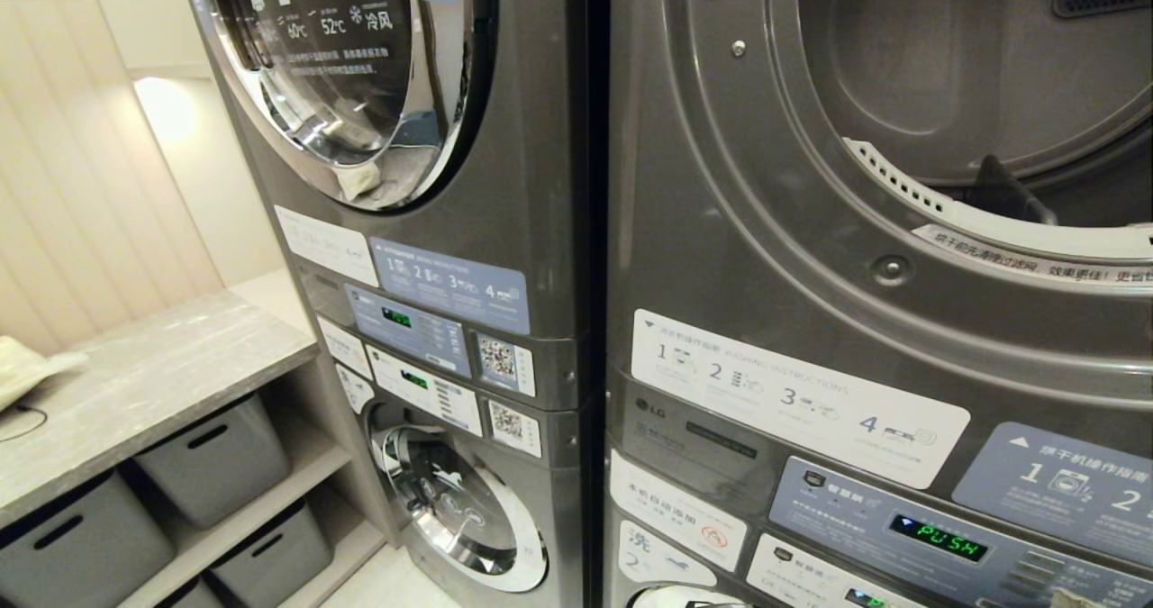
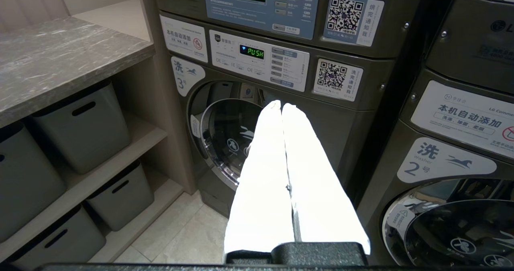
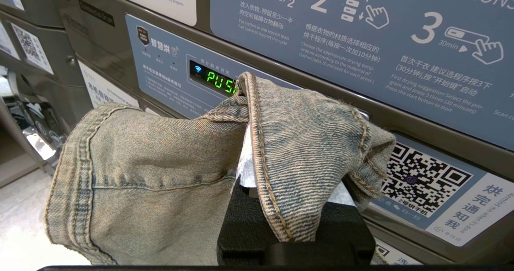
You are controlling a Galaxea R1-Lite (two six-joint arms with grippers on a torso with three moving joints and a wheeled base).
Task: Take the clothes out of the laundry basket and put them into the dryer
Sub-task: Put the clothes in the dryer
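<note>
The right gripper [image 3: 257,158] is clamped tight on a piece of faded denim clothing [image 3: 160,166], which drapes over both fingers and hides them except for a sliver of white pad; it hangs just in front of the dryer's control panel [image 3: 180,74], where a green "PUSH" display [image 3: 219,81] glows partly behind the cloth. A QR code sticker [image 3: 425,180] sits on the panel just beside the garment. In the head view the open dryer drum [image 1: 946,95] fills the upper right, door out of frame, with a numbered instruction label [image 1: 793,396] below its rim. The left gripper [image 2: 282,110] has its two white fingers pressed together, holding nothing, pointing toward a lower washer door [image 2: 229,142]. To the left stands a grey worktop [image 1: 153,374] with grey storage bins [image 1: 212,455] on shelves beneath
</note>
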